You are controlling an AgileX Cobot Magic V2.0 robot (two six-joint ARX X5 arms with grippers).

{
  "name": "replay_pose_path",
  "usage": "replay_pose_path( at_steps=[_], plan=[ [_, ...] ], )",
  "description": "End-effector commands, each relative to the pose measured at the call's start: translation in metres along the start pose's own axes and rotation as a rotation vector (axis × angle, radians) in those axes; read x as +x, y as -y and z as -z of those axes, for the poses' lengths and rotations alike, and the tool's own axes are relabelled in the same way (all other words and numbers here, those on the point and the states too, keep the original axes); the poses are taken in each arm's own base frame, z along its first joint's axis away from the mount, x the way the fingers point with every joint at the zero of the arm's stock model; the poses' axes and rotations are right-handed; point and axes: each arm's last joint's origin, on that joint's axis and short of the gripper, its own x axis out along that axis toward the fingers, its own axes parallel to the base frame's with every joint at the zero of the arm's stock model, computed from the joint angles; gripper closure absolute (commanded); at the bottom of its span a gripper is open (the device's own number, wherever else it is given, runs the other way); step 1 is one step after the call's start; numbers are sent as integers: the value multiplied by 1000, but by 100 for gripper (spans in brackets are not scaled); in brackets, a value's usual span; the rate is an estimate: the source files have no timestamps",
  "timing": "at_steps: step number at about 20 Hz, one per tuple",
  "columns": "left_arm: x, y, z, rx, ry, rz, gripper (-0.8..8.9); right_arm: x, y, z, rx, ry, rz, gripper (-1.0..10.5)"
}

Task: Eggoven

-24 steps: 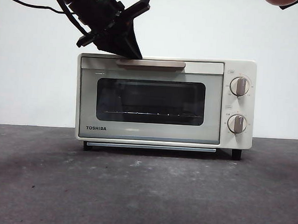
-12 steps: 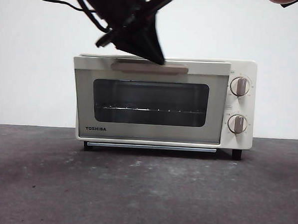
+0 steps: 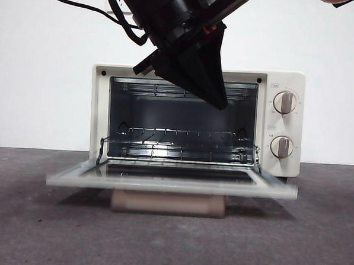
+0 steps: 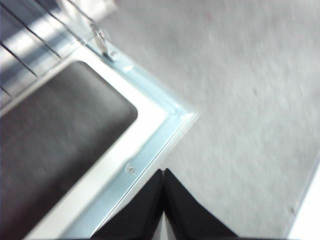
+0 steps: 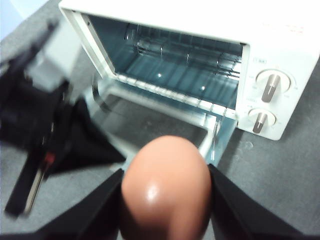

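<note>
Before toaster oven (image 3: 195,118): door (image 3: 171,182), shut a second earlier, dropped flat, rack exposed. Left gripper (image 4: 164,200), jaws pressed together, empty, hung above door. Right gripper (image 5: 165,200) clamped egg (image 5: 165,190) high up. Cavity judged ready for loading.

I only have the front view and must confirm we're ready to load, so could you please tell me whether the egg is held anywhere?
Observer: Yes. The right wrist view shows the right gripper shut on the egg, short of the oven.
Operator: Thank you. Are the jaws of the arm in front of the oven holding anything?
Observer: No. The left gripper has its jaws pressed together on nothing, over a corner of the lowered door.
Operator: Is the egg's path blocked?
Observer: From the right wrist, the left gripper sits beside the door; the rack beyond looks bare.
</note>
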Motion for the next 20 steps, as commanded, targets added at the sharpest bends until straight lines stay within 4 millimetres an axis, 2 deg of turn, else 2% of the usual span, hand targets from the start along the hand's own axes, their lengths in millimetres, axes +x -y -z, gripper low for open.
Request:
replay_pose_path(
  at_steps=[1, 4, 6, 11, 13, 15, 18, 20],
  plan=[
    [-11, 6, -3, 17, 16, 6, 806, -2, -2, -5, -17, 24, -9, 944],
    [-37, 8, -8, 17, 82, 2, 806, 1, -2, -6, -15, 20, -8, 944],
    [-64, 5, -11, 9, 154, -14, 806, 9, -1, -8, -8, 9, -7, 944],
    [-140, -11, -4, -38, 318, -102, 806, 50, 2, -15, -1, -36, -21, 944],
    [-161, -21, 9, -75, 350, -150, 806, 71, 3, -18, 19, -42, -42, 944],
    [-176, -30, 31, -132, 367, -197, 807, 95, 6, -19, 30, -49, -53, 944],
    [-184, -38, 67, -191, 373, -210, 807, 130, 11, -18, 48, -64, -50, 944],
    [-185, -40, 81, -223, 378, -216, 807, 145, 13, -15, 57, -75, -47, 944]
  ],
)
